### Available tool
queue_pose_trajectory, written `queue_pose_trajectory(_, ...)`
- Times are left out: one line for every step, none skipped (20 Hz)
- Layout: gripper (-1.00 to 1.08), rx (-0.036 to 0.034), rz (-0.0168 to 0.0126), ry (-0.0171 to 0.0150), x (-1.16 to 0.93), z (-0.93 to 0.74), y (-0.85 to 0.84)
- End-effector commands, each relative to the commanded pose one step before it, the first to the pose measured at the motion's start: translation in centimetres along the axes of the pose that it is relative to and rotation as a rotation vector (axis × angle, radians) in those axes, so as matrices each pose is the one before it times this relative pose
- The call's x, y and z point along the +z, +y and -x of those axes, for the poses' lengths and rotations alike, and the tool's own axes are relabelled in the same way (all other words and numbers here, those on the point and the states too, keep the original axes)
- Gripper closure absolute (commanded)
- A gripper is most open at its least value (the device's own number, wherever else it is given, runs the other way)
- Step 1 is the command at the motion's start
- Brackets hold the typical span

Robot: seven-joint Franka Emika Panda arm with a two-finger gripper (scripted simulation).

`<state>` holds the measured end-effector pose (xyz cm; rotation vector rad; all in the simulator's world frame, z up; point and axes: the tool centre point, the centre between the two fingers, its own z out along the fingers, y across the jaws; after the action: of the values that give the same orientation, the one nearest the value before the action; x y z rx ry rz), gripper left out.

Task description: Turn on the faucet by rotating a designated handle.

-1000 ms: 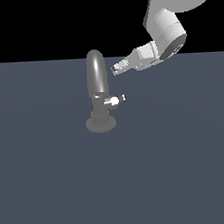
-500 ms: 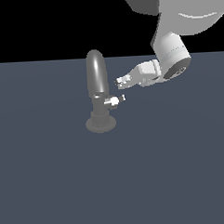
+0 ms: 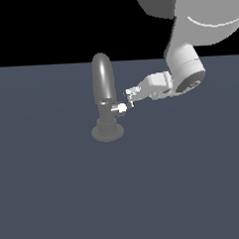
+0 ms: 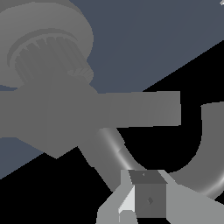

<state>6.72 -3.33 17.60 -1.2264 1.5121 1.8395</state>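
Upright on the grey worktop (image 3: 56, 194) stands the faucet (image 3: 104, 100), its handle (image 3: 121, 108) jutting toward the exterior view's right. Just beside it hovers the gripper (image 3: 130, 97); its opening cannot be told.

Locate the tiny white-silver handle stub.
In the exterior view, the tiny white-silver handle stub sticks out of the dark grey arched faucet toward that view's right, just below the claw.
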Motion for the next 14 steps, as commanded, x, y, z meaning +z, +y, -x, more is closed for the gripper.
queue_pose_trajectory(1.08,0.00097,-0.00096,-0.00172,0.004,-0.013,-0.021)
queue_pose_trajectory(1.08,0.00000,0.00000,0.00000,0.000,0.000,0.000)
queue_pose_trajectory(1.08,-0.00022,0.00036,0.00054,0.000,-0.004,0.008)
queue_pose_trajectory(1.08,0.00000,0.00000,0.00000,0.003,-0.276,0.079)
queue_pose_trajectory(1.08,0.00000,0.00000,0.00000,0.003,-0.282,0.081)
queue_pose_trajectory(1.08,0.00000,0.00000,0.00000,0.003,-0.288,0.083)
queue_pose_trajectory(1.08,0.00000,0.00000,0.00000,0.003,-0.294,0.084)
queue_pose_trajectory(1.08,0.00000,0.00000,0.00000,0.003,-0.300,0.086)
queue_pose_trajectory(1.08,0.00000,0.00000,0.00000,0.003,-0.306,0.088)
queue_pose_trajectory(1.08,0.00000,0.00000,0.00000,0.003,-0.312,0.089)
queue_pose_trajectory(1.08,0.00000,0.00000,0.00000,0.003,-0.318,0.091)
queue_pose_trajectory(1.08,0.00000,0.00000,0.00000,0.003,-0.324,0.092)
queue_pose_trajectory(1.08,0.00000,0.00000,0.00000,0.003,-0.331,0.094)
queue_pose_trajectory(1.08,0.00000,0.00000,0.00000,0.003,-0.337,0.096)
